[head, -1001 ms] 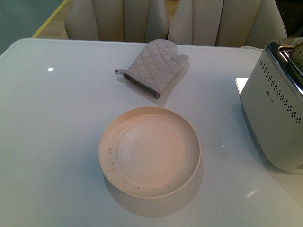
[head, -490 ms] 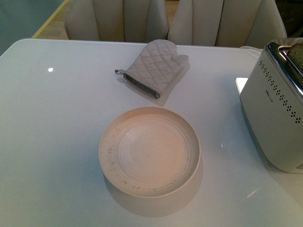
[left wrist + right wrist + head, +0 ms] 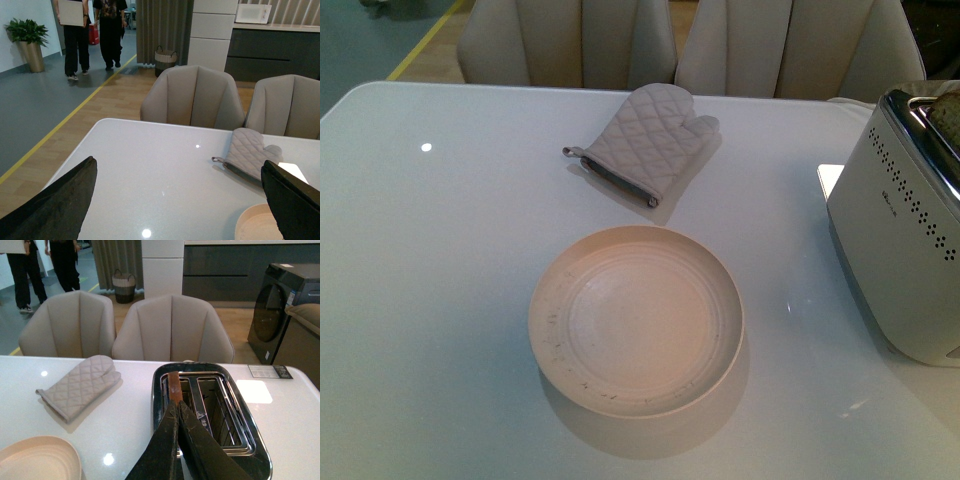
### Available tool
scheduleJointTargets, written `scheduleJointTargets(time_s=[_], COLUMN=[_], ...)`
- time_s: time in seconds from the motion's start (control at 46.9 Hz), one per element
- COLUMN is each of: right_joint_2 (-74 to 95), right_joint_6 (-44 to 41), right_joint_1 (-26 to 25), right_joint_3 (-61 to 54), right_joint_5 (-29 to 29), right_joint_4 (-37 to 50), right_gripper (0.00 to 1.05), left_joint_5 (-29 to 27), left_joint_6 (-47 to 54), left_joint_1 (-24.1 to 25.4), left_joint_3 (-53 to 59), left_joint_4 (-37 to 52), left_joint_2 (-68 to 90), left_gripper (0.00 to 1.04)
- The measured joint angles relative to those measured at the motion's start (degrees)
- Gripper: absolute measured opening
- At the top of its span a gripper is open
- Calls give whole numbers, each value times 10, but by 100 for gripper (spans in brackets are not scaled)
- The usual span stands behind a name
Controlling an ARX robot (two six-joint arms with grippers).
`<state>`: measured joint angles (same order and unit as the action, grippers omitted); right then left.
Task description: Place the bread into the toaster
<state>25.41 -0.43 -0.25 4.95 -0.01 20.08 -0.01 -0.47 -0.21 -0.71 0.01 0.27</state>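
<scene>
The white toaster with a chrome top stands at the table's right edge. The bread stands in one slot, its tan top just showing at the frame edge. In the right wrist view the brown crust sticks up from the slot nearer the mitt, and the other slot of the toaster is empty. My right gripper is shut, with its tips over the top of the crust. My left gripper is open and empty above the table. Neither gripper shows in the front view.
An empty beige plate sits in the middle of the white table; its rim shows in both wrist views. A grey quilted oven mitt lies behind it. Beige chairs stand along the far edge.
</scene>
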Motion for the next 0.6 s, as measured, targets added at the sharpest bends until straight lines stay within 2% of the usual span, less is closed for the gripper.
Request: scheduleJointTargets(time_s=[0.597], right_joint_2=[-119], right_joint_6=[0], right_joint_1=[0], right_joint_3=[-37], right_joint_5=[0], right_joint_4=[-64], right_gripper=[2], left_joint_5=[0], left_joint_6=[0], left_joint_1=[0], left_joint_3=[0], left_joint_4=[0], left_joint_2=[0], left_gripper=[98])
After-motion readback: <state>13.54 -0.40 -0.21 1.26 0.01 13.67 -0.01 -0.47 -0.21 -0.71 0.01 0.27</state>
